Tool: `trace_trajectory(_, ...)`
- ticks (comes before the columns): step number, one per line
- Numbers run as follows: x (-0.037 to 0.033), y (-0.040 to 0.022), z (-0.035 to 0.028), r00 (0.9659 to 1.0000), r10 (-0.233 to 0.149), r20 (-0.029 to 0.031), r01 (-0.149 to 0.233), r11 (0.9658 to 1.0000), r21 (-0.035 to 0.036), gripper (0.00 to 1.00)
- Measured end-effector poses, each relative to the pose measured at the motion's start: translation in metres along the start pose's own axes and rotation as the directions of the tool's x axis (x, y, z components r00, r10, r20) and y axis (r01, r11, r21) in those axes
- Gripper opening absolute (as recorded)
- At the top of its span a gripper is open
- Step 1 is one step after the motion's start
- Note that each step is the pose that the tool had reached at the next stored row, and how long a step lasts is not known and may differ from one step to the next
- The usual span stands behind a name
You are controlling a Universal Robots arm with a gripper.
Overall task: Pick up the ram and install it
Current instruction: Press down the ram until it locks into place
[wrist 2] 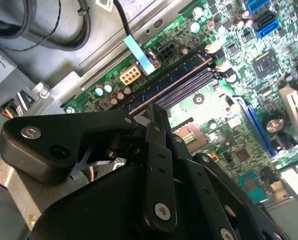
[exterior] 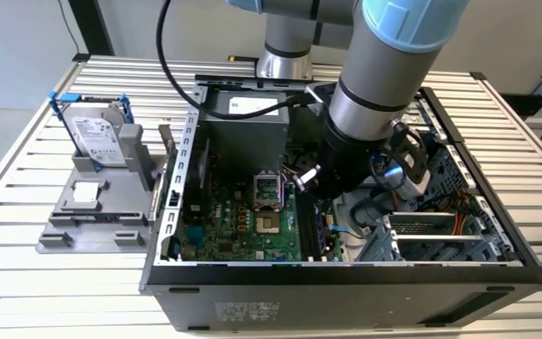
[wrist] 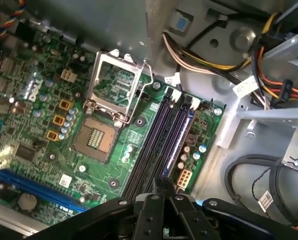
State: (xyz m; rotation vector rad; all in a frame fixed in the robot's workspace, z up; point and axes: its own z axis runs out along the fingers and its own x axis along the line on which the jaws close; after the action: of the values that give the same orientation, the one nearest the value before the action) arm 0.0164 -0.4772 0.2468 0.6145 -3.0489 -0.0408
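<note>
Open computer case (exterior: 346, 272) on a slatted metal table (exterior: 26, 282), side panel off, green motherboard (exterior: 243, 226) exposed inside. Robot arm (exterior: 375, 106) reaching down into the case, over the memory slots at the edge of the board towards the exterior view's right.

Gripper (wrist: 164, 186) in both wrist views (wrist 2: 157, 114): black, jaws narrow, fingertips drawn close together with nothing visibly clamped between them, poised just above one end of the row of memory slots (wrist: 156, 145).

The ram (wrist 2: 174, 75): long, thin, dark blue stick, lying along the outermost slot, the one nearest the board edge and the small white power connector (wrist 2: 130, 76); in the first wrist view, same stick (wrist: 181, 132) beside three unfilled black slots, white latches at the far end. Whether fully pressed home, not discernible.

CPU socket (wrist: 96, 137) near the slots, its metal retaining frame (wrist: 116, 85) tilted up and open. Long blue expansion slot (wrist: 36, 187) further across the board. Bundle of yellow, orange and black cables (wrist: 214, 60) along the grey case wall.

Outside the case, towards the exterior view's left: silver hard drive (exterior: 97, 134) with blue rails, standing upright in a grey fixture (exterior: 92, 219), well apart from the gripper
</note>
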Motion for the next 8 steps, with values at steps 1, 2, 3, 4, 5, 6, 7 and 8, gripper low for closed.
trace_trajectory(1,0.0000,0.0000,-0.0004,0.9999,-0.014,-0.0004,0.014,0.9999,0.0004,0.00)
trace_trajectory(2,0.0000,0.0000,-0.0008,0.9996,-0.030,-0.0007,0.030,0.9996,0.0009,0.00)
trace_trajectory(3,0.0000,0.0000,-0.0012,0.9989,-0.047,-0.0011,0.047,0.9989,0.0013,0.00)
trace_trajectory(4,0.0000,0.0000,-0.0016,0.9982,-0.061,-0.0013,0.061,0.9982,0.0017,0.00)
trace_trajectory(5,0.0000,0.0001,-0.0018,0.9973,-0.074,-0.0013,0.074,0.9973,0.0021,0.00)
trace_trajectory(6,0.0000,0.0001,-0.0021,0.9962,-0.087,-0.0014,0.087,0.9962,0.0025,0.00)
trace_trajectory(7,0.0000,0.0001,-0.0024,0.9949,-0.101,-0.0017,0.101,0.9949,0.0031,0.00)
trace_trajectory(8,0.0000,0.0001,-0.0028,0.9935,-0.114,-0.0018,0.114,0.9935,0.0036,0.00)
